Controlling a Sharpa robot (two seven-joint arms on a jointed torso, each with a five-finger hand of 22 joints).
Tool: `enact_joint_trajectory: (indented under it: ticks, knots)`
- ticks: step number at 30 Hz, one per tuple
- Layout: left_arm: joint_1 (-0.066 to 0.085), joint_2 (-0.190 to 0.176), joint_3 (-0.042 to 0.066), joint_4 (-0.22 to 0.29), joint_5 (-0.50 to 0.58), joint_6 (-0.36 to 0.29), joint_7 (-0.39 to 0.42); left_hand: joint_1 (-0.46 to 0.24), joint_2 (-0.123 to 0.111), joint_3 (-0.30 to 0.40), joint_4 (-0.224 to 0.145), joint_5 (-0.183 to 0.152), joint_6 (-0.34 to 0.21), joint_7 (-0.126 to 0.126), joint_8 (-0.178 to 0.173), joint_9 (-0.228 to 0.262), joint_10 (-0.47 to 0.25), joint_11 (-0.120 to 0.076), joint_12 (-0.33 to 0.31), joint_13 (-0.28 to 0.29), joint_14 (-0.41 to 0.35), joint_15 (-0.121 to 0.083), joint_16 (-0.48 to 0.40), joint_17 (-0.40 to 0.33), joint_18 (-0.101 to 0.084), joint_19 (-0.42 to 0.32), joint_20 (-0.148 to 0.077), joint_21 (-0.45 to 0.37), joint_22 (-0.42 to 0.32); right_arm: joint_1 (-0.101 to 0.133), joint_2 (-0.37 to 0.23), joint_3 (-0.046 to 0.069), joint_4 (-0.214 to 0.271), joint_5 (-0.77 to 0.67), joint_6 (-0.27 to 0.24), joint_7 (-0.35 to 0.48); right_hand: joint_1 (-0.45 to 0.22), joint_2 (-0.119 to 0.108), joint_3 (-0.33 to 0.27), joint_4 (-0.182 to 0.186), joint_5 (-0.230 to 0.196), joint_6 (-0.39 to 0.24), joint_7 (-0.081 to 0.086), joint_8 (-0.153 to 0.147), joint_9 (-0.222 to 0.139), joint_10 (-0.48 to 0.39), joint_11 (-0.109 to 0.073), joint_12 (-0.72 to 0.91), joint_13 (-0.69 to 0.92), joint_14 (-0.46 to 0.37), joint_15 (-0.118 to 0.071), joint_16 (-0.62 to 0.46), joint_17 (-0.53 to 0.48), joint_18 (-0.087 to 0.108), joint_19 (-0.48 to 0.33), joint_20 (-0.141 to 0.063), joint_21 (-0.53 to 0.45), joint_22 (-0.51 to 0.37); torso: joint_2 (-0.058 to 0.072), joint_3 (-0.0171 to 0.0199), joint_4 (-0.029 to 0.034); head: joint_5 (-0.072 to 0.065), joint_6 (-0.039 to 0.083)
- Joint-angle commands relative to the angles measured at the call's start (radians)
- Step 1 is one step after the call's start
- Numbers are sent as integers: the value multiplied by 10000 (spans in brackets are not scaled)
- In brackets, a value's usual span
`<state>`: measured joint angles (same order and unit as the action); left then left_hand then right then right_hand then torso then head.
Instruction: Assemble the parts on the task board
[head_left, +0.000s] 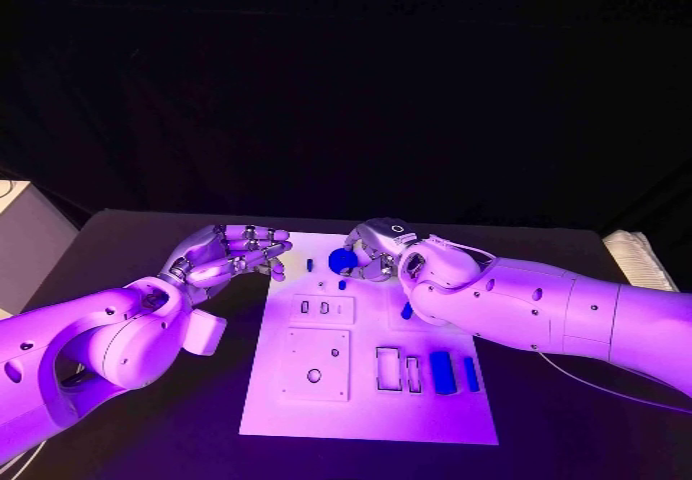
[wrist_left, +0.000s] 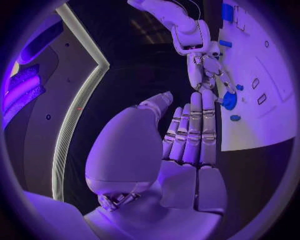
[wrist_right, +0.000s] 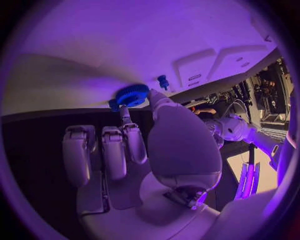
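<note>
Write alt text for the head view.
The right hand holds a round blue toothed part over the far end of the white rectangular task board. The left hand hovers beside it, fingers nearly straight, holding nothing.

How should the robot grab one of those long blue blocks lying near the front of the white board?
Pinch the long blue block across its narrow width, on its two long sides, coming straight down from above. It lies flat on the white task board, so only the top and sides are free. Another blue bar lies close beside it, so fingertips probably work better than a whole hand.
</note>
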<state>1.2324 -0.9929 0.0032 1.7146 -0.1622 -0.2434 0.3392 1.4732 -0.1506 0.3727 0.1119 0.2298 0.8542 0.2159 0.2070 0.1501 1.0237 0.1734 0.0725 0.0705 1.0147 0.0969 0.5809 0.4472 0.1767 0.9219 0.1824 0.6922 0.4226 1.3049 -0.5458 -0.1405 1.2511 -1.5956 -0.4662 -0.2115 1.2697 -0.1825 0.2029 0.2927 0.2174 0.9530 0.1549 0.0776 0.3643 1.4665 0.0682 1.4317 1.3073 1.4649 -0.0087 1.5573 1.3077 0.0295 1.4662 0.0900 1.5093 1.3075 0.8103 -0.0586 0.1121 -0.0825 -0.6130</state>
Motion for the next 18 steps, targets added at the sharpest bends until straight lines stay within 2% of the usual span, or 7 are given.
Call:
enact_joint_trajectory:
  ticks: [1, 12, 15, 18]
  knots:
    - [12, 19, 6, 8, -41, 230, -8, -101, -7, 66, 5, -14, -81, 279, -54, 10, -60, 14, 21, 7, -51, 11, 30, 5, 35, -95, -6, 59, 10, -18, -47, -4, 18, 371, 303, 65, -285, 88, -65, 5, 121, 62, -13, 30, -22, 148, 14, 51, 1643, 1010, 40, 57, 2419, -111, 731, 79, 40, 1995, 0, -2, 1, -15, 0]
    - [11, 8, 6, 6, -41, 222, -19, -114, 2, 73, 15, -12, -90, 282, -58, 9, -74, 18, 19, 6, -60, 16, 32, 3, 35, -109, -1, 63, 12, -36, -268, -3, 253, 595, -38, 100, -604, 325, 65, -18, 433, 150, -38, 63, -22, 189, -8, 104, 1691, 1018, 26, 70, 2456, -123, 753, 70, 77, 2042, 4, -1, -1, 0, 3]
    - [11, 2, 6, 5, -41, 215, -21, -124, 7, 76, 22, -11, -97, 285, -60, 9, -83, 21, 18, 6, -65, 20, 34, 2, 34, -118, 3, 66, 14, -39, -343, -3, 336, 612, -268, 125, -606, 356, 124, -26, 513, 167, -45, 69, -22, 195, -14, 112, 1698, 1019, 20, 72, 2459, -125, 756, 65, 83, 2050, -3, -3, -5, -7, 24]
    - [11, -6, 6, 7, -41, 215, -21, -124, 7, 76, 22, -11, -97, 285, -60, 9, -83, 21, 18, 6, -65, 20, 34, 2, 34, -118, 3, 66, 14, -42, -499, -3, 503, 634, -726, 200, -581, 347, 186, -44, 609, 193, -55, 80, -20, 216, -25, 140, 1720, 1020, 12, 73, 2463, -129, 764, 59, 96, 2066, -7, -6, -7, -15, 28]
